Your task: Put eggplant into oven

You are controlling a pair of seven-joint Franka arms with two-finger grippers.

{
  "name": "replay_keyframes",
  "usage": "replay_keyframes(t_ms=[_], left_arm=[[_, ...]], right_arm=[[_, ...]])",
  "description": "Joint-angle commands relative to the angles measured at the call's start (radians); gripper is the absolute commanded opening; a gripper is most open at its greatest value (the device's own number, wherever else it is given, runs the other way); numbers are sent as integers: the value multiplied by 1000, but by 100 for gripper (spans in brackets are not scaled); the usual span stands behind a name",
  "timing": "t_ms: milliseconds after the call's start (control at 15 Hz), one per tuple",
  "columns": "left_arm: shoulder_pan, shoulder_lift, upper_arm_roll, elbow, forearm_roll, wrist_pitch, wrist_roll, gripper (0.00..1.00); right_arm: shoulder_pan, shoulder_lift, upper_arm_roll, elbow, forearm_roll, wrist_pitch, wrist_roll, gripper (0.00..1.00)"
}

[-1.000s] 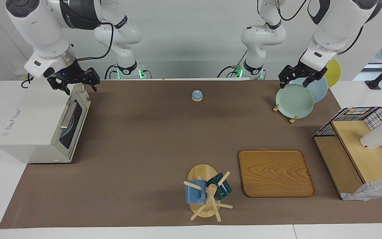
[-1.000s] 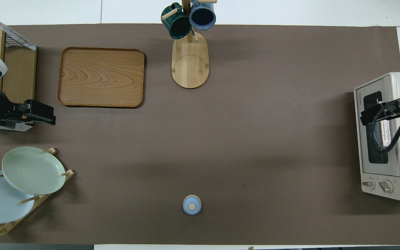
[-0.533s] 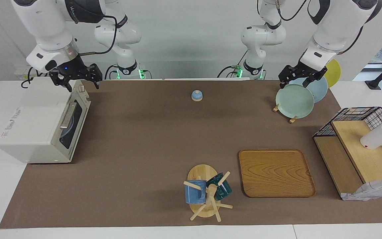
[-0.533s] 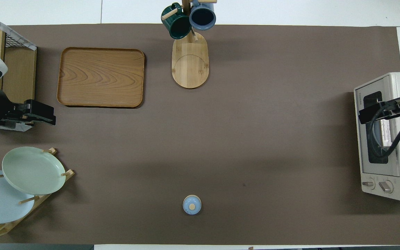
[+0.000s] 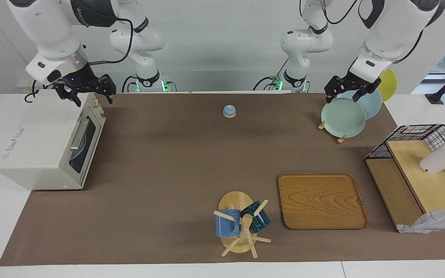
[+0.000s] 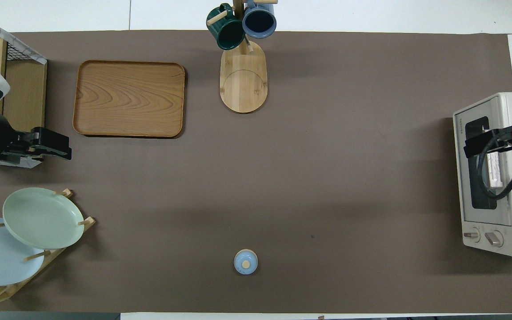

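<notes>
The cream-white oven (image 5: 41,143) stands at the right arm's end of the table, also in the overhead view (image 6: 505,178). Its door (image 5: 85,139) is shut and something pale blue shows through the glass. No eggplant is in view. My right gripper (image 5: 90,98) hangs open and empty over the oven's upper edge at the corner nearest the robots; in the overhead view (image 6: 471,146) it covers part of the door. My left gripper (image 5: 344,94) waits open and empty over the plate rack (image 5: 340,137).
A green plate (image 5: 343,117), a blue and a yellow one stand in the rack. A small blue lidded knob (image 5: 229,111) sits near the robots. A wooden tray (image 5: 321,200), a mug tree (image 5: 242,227) and a wire shelf (image 5: 419,177) stand farther away.
My right gripper has lifted a little and drifted from the oven's door edge toward its top. The left arm and everything on the table have stayed still.
</notes>
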State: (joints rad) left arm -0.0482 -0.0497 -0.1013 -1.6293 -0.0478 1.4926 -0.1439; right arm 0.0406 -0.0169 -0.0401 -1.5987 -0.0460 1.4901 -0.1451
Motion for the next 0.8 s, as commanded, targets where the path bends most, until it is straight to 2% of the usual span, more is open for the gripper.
replay_keyframes(t_ms=[0, 733], left_arm=[[8, -13, -3, -3, -1, -17, 6, 100], [8, -13, -3, -3, -1, -17, 6, 100]], right_arm=[[-7, 0, -1, 3, 34, 4, 13, 100], [-5, -3, 2, 5, 32, 19, 16, 100]])
